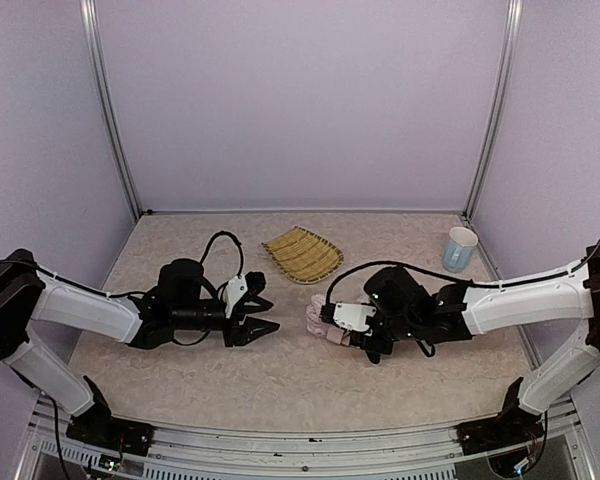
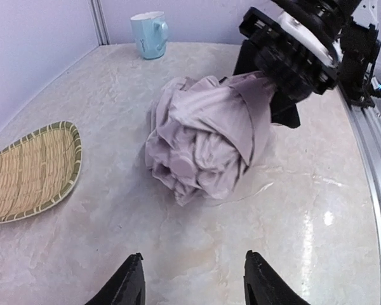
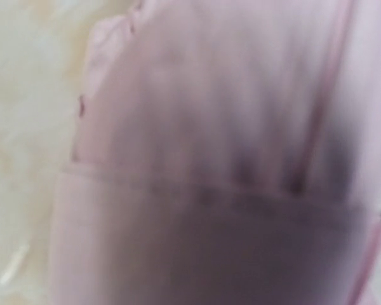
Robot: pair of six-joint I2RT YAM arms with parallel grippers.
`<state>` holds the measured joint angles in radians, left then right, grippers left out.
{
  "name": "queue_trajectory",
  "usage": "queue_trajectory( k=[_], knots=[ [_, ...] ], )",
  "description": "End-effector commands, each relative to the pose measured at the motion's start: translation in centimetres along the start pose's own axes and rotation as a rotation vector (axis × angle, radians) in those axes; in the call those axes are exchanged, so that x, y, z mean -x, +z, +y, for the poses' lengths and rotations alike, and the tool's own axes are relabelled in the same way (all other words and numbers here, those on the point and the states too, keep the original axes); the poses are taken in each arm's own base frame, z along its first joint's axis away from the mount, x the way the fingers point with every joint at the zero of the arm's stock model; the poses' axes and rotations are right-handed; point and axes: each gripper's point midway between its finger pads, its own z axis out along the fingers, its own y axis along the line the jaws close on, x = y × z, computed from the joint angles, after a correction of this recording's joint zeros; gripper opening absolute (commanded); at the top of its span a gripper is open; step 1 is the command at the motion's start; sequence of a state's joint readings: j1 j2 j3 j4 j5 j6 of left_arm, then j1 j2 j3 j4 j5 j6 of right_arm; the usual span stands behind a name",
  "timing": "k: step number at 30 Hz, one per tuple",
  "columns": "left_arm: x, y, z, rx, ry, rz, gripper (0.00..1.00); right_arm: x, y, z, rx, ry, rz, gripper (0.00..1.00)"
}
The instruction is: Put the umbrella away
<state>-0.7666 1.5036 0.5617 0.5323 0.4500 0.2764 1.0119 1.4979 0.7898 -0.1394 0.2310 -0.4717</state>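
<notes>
L gripper (image 1: 264,320) sits low over the table (image 1: 280,385), jaws apart & empty, aimed at the umbrella (image 2: 206,143), prob. ready to share the hold. Woven tray (image 1: 302,254) lies just behind, untouched. Umbrella is mid-table, pink canopy loosely bunched, not yet wrapped. R gripper (image 2: 276,92) is clamped on its far end, likely steadying it for folding. Pale blue mug (image 1: 460,249) stands well apart, back right. Table is mottled beige, marble-look; lilac walls (image 1: 300,100) w/ metal corner posts (image 1: 110,120) enclose it
</notes>
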Motion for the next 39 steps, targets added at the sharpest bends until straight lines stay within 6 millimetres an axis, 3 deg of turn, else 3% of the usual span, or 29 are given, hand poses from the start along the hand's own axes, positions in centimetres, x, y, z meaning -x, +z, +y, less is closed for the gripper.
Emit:
queue_trajectory(
  k=[1,7,13,20,23,29,35,39],
  knots=[
    [3.4,-0.9,-1.5,-0.067,-0.009,-0.175,0.48,4.7,-3.9,-5.3,-0.066,0.129,-0.212,0.00],
    [5.2,0.1,-3.6,-0.113,0.033,-0.232,0.48,7.4,-8.2,-9.2,-0.152,0.079,-0.356,0.00],
    [6.8,1.9,-3.5,-0.109,0.066,-0.257,0.59,10.5,-11.3,-10.4,-0.140,-0.007,-0.459,0.00],
    [8.7,3.4,-4.9,-0.134,0.108,-0.307,0.61,13.4,-14.0,-12.4,-0.167,-0.042,-0.544,0.00],
    [10.0,3.4,-4.7,-0.122,0.110,-0.366,0.61,14.3,-14.6,-12.6,-0.160,-0.052,-0.578,0.00],
    [9.9,4.0,-3.4,-0.070,0.104,-0.360,0.60,15.1,-15.2,-12.4,-0.136,-0.072,-0.615,0.00],
    [9.4,2.5,-4.0,-0.157,0.119,-0.373,0.62,15.5,-16.0,-11.8,-0.112,-0.096,-0.645,0.00],
    [9.9,3.4,-4.3,-0.180,0.122,-0.364,0.64,15.6,-15.8,-11.7,-0.103,-0.099,-0.648,0.00]
  ],
)
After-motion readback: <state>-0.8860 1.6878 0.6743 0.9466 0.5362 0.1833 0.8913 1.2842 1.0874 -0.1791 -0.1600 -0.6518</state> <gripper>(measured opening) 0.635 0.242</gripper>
